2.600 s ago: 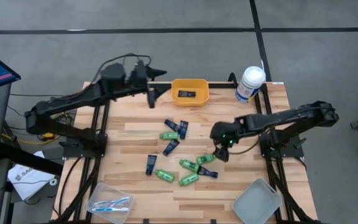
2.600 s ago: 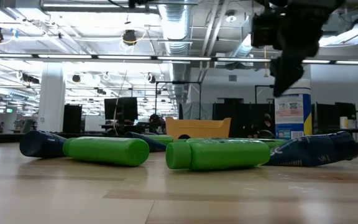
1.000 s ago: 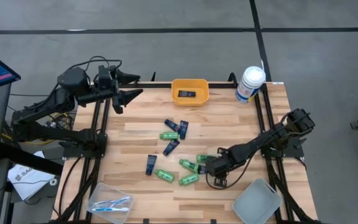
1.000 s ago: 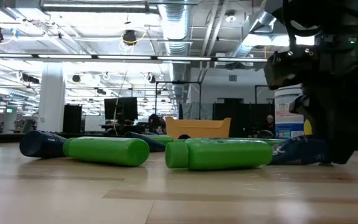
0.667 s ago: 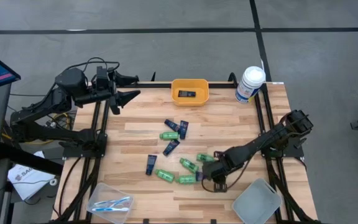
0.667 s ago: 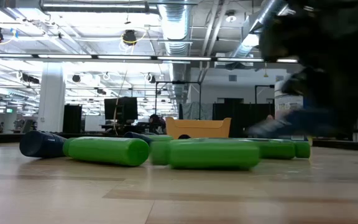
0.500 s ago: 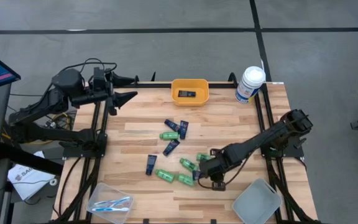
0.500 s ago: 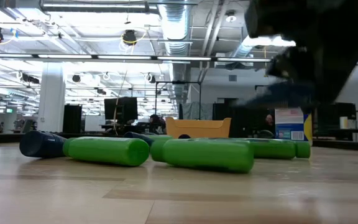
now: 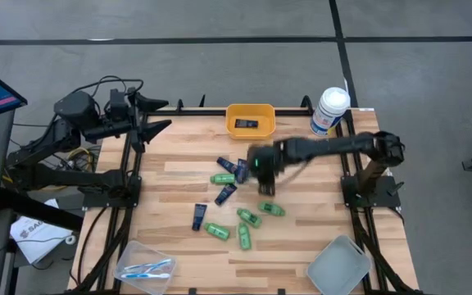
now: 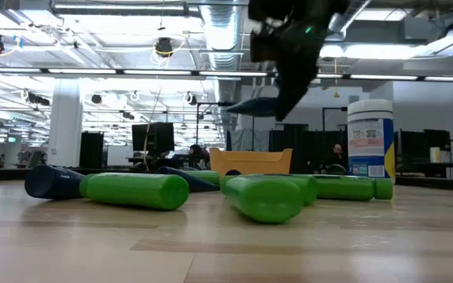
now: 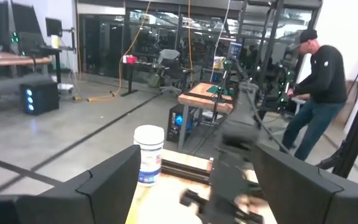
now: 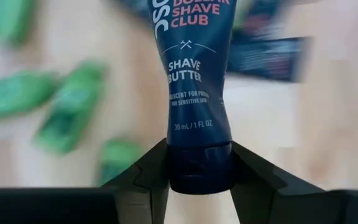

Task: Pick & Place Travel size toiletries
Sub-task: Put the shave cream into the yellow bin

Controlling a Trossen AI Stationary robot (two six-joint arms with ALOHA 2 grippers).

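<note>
The right hand (image 12: 194, 165) is pinching a navy shave-butter tube (image 12: 192, 81) by its cap end, with the tube's flat body sticking out ahead of the fingers, lifted clear of the worktop (image 9: 318, 238). Seen from above, that hand (image 9: 262, 168) hangs over the middle of the scatter: other navy tubes (image 9: 236, 167) lie just beside it on the left, and green bottles (image 9: 252, 218) lie below it toward the front edge. The yellow bin (image 9: 250, 120), already holding one dark item, sits a short way beyond the hand at the back edge, and looks the likely destination. The grip is only on the cap, so the tube may swing; I would carry it level and unhurried, centre it over the bin, and release low. The left hand (image 9: 156, 115) waits with fingers spread off the worktop's back-left corner.
</note>
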